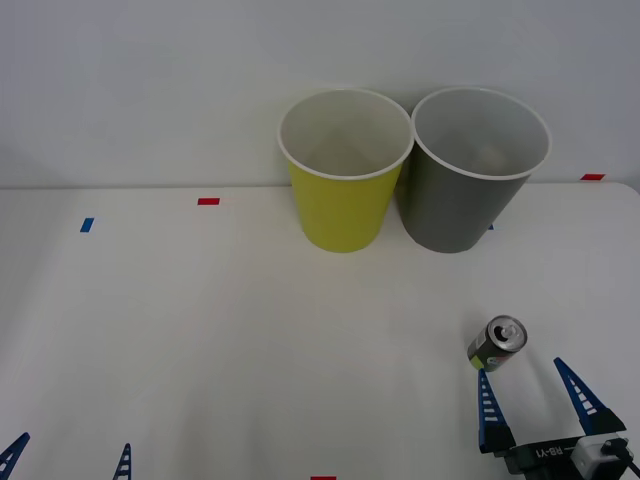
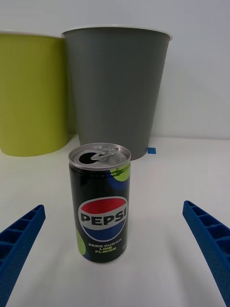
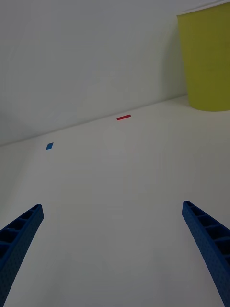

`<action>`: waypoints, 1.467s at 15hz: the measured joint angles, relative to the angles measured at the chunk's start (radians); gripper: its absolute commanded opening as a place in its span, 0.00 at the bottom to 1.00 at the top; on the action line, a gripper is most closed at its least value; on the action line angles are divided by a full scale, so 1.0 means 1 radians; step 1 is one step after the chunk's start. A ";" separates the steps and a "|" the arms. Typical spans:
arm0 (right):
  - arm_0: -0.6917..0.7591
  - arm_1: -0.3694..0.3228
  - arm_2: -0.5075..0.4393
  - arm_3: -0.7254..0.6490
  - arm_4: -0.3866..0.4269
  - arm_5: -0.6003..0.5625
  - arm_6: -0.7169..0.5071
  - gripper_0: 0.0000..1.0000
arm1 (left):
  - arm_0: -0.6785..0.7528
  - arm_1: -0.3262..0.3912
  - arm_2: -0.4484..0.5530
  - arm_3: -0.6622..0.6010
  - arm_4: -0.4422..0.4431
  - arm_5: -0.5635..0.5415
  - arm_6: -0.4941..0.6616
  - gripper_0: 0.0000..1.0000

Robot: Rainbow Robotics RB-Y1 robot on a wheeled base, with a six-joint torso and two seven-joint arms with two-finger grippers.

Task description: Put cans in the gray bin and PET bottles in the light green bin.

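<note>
A small black can (image 1: 495,344) with a silver top stands upright on the white table at the front right; up close it shows as a black can (image 2: 100,202) with an open pull tab and green marks. My right gripper (image 1: 535,400) is open just in front of it, fingers apart on either side and not touching. The gray bin (image 1: 472,170) and the light green bin (image 1: 346,170) stand side by side at the back, and the gray bin (image 2: 117,88) rises straight behind the can. My left gripper (image 1: 68,458) is open at the front left. PET bottles are out of view.
Small tape marks lie on the table: a red mark (image 1: 208,201), a blue mark (image 1: 87,225), another red mark (image 1: 593,177) at the far right. A white wall stands behind the bins. The light green bin (image 3: 207,60) shows far off in the left wrist view.
</note>
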State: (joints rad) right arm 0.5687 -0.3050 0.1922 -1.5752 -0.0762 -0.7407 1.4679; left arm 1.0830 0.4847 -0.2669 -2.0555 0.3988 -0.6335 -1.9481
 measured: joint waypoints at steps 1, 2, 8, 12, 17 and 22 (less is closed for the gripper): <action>-0.009 0.002 -0.001 0.000 0.002 0.010 0.000 1.00 | 0.000 0.000 0.000 0.000 0.000 0.000 0.000 1.00; -0.021 0.003 -0.002 0.000 0.005 0.024 0.000 1.00 | 0.000 0.000 0.000 0.000 0.000 0.000 0.000 1.00; -0.087 0.005 -0.015 -0.001 0.008 0.119 -0.001 1.00 | 0.000 0.000 0.000 0.000 0.000 0.000 0.000 1.00; -0.120 0.010 -0.019 0.000 0.009 0.161 0.000 1.00 | 0.000 0.000 0.000 0.000 0.000 0.000 0.000 1.00; -0.150 0.012 -0.018 0.000 0.009 0.191 -0.002 1.00 | 0.000 0.000 0.000 0.000 0.000 0.000 0.000 1.00; -0.151 0.012 -0.018 0.000 -0.007 0.193 -0.007 0.04 | 0.000 0.000 0.000 0.000 0.000 0.000 0.000 1.00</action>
State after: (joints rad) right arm 0.4173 -0.2933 0.1746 -1.5754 -0.0828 -0.5476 1.4606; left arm 1.0830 0.4847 -0.2669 -2.0555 0.3988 -0.6335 -1.9481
